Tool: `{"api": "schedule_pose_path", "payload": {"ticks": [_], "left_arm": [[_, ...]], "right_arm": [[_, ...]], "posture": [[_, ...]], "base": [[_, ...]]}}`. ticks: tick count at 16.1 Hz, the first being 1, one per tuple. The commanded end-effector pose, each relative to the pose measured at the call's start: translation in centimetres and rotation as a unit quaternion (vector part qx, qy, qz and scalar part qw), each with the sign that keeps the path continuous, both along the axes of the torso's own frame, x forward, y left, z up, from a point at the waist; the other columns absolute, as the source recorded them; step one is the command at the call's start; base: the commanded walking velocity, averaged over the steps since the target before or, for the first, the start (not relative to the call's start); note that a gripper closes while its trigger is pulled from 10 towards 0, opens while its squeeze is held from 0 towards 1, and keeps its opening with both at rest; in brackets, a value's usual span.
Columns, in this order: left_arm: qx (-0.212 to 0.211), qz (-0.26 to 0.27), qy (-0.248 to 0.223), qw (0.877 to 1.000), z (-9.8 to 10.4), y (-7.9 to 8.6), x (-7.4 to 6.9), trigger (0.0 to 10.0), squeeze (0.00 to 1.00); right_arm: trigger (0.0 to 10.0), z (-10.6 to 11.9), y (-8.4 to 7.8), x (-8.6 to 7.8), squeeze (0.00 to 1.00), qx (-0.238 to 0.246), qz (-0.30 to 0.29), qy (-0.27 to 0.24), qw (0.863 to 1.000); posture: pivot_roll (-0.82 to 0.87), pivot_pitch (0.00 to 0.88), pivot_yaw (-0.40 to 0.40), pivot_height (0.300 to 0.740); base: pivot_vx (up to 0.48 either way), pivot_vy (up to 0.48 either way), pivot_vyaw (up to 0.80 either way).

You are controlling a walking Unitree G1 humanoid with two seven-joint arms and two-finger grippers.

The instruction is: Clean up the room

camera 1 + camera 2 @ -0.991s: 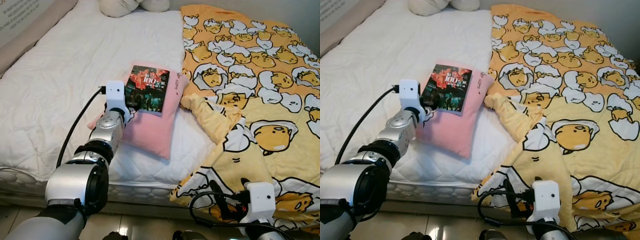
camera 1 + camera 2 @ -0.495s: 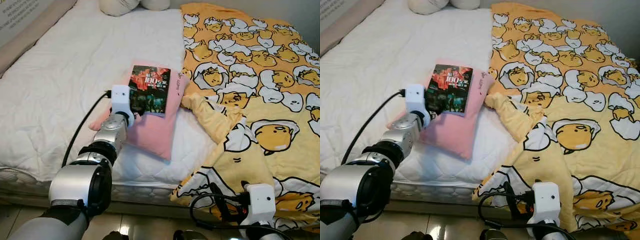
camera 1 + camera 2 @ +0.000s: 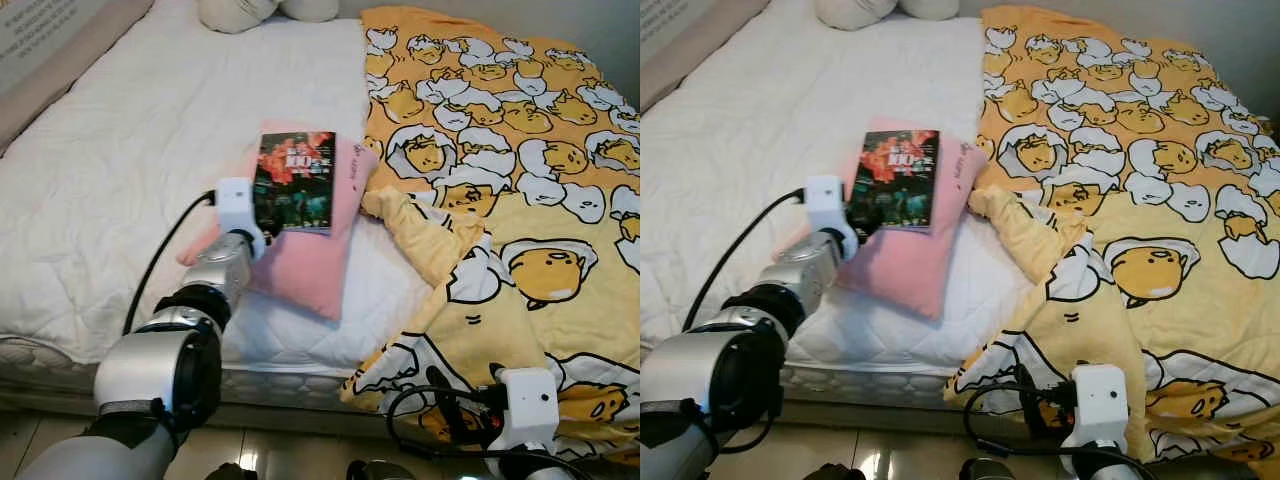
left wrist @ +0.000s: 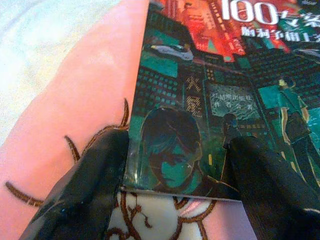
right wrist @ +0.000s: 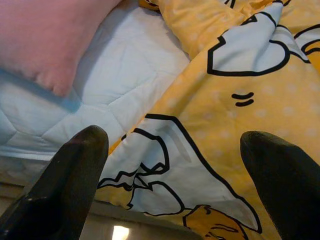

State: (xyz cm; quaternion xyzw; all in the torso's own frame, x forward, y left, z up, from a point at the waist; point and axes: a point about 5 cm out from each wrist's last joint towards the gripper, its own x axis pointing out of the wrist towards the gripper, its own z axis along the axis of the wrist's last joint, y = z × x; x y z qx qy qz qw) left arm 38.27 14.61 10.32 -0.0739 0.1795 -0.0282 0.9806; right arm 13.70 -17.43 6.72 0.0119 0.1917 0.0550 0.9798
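One book (image 3: 294, 182) flat on pink pillow (image 3: 300, 265), long axis toward headboard, left gripper (image 4: 172, 187) wide at its near edge, right gripper (image 5: 172, 185) wide over blanket (image 3: 520, 200).

Left gripper (image 4: 172, 165) extended, fingers spread, right gripper (image 5: 175, 165) low, fingers apart

My left gripper (image 4: 175, 170) sits at the near edge of the book (image 3: 294, 181), one finger on each side of its near corner region. The book lies on the pillow (image 3: 300, 255), which lies on the bed (image 3: 130, 150). Ahead of my left jaws, past the book, two cushions (image 3: 265, 10) rest at the far end of the bed. To the right of the pillow lies the blanket (image 3: 500, 180), touching the pillow's edge. My right gripper (image 5: 175, 170) hangs open before the blanket's overhanging near edge.
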Motion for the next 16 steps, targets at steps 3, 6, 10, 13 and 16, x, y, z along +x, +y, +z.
{"api": "schedule_pose_path", "payload": {"ticks": [3,6,10,13,16], "left_arm": [[0.024,-0.019,0.048,0.998,-2.1,-0.1,-1.1,0.0,0.00],[0.055,-0.050,0.044,0.996,-2.1,-0.8,-1.2,0.0,0.00],[0.033,-0.056,0.046,0.997,-2.3,-0.9,-1.3,0.0,0.00],[0.021,-0.060,0.027,0.998,-1.6,-1.2,-0.9,0.0,0.00],[-0.038,-0.052,-0.020,0.998,0.1,-1.3,-0.1,0.0,0.00]], "right_arm": [[10.0,0.1,-0.2,-0.2,0.00,0.001,-0.004,0.006,1.000],[10.0,-0.1,-0.3,0.0,0.00,0.001,-0.006,0.010,1.000],[10.0,-0.4,-0.2,0.7,0.00,0.006,-0.010,0.009,1.000],[10.0,-0.4,-0.2,1.8,0.00,0.010,-0.012,-0.004,1.000],[10.0,-0.7,0.3,4.1,0.00,0.019,0.001,-0.021,1.000]], "posture": [[-0.28,0.092,-0.055,0.740],[-0.28,0.088,-0.054,0.740],[-0.27,0.063,-0.041,0.740],[-0.26,0.037,-0.037,0.740],[-0.20,0.000,-0.027,0.740]], "base": [[0.000,0.000,0.00],[0.000,0.000,0.00],[0.000,0.000,0.00],[0.000,0.000,0.00],[0.000,0.000,0.00]]}}
